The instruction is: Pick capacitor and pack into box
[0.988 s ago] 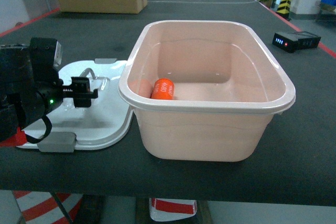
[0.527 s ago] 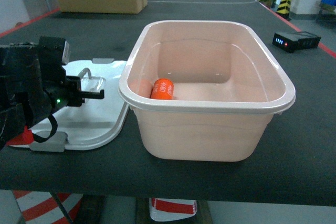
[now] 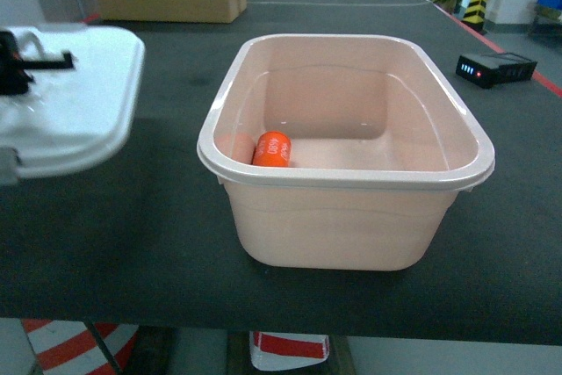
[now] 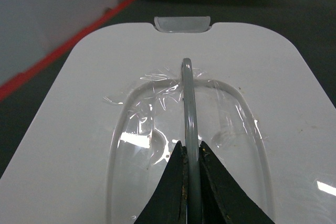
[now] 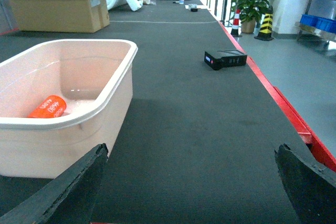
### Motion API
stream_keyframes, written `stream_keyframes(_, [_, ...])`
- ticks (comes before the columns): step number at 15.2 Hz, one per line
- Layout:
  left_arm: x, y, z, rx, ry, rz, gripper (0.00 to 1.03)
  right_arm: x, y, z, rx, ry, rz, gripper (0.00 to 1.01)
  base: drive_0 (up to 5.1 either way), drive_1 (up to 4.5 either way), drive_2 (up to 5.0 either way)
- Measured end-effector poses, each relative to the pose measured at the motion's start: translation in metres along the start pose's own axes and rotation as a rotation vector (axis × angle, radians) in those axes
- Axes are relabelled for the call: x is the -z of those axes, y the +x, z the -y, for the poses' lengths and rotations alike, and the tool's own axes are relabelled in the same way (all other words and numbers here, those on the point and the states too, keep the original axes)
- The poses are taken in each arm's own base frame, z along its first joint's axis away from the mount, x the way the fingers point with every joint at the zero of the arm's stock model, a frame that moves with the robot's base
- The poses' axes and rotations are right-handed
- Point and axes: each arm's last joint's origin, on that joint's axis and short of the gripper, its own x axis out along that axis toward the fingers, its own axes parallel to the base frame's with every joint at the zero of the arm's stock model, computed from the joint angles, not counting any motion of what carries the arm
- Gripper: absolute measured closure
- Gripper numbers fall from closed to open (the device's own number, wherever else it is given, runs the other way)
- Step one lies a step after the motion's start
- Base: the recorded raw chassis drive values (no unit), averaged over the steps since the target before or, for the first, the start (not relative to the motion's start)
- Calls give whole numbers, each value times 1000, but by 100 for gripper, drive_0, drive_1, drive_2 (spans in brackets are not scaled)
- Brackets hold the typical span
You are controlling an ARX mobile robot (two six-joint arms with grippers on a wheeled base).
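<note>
Lid (image 3: 75,98) now lifted off table (image 3: 158,217), left claw (image 4: 190,153) pinching its handle (image 4: 188,103); right claw spread wide

Capacitor (image 5: 49,107): white print along its side, reads "4680". Cardboard carton (image 5: 55,1): small dark marks, too blurred to read.

Left gripper (image 4: 190,153) clamped on wire handle (image 4: 187,103) of lid (image 4: 79,145), jaws pinched tight either side of wire, dark tips converging away from camera. In head view, left gripper (image 3: 35,61) only partly visible at far left edge, holding lid raised off table; arm itself out of frame. Right gripper (image 5: 191,182) low above table (image 5: 199,119), jaws spread wide apart, nothing between them, dark tips at bottom corners of wrist view. Right arm not visible in head view.
</note>
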Motion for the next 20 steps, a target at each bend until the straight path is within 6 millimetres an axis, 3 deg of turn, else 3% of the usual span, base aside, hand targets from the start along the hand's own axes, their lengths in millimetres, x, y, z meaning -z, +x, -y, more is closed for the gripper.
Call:
stream_keyframes(2, [-38,-9,-6,-57,-14,53,101,0,0,0,-1,0,0,3,0,0,0])
stream_keyframes(4, [-71,-18,10,-53,-27,103,101,0,0,0,0,0,0,3,0,0,0])
stream_keyframes(6, [-91,-25,42,2,-53,128,101,0,0,0,0,0,0,3,0,0,0])
stream_keyframes(8, [-106,-34,95,97,-99,147,101,0,0,0,0,0,0,3,0,0,0])
stream_keyframes(11, [-108,-39,132,154,-131,128,101,0,0,0,0,0,0,3,0,0,0])
stream_keyframes(13, [-98,-46,175,212,-154,71,101,0,0,0,0,0,0,3,0,0,0])
stream_keyframes(16, [-80,-58,224,270,-152,16,101,0,0,0,0,0,0,3,0,0,0])
stream_keyframes(20, [-62,-79,262,294,-149,-41,101,0,0,0,-1,0,0,3,0,0,0])
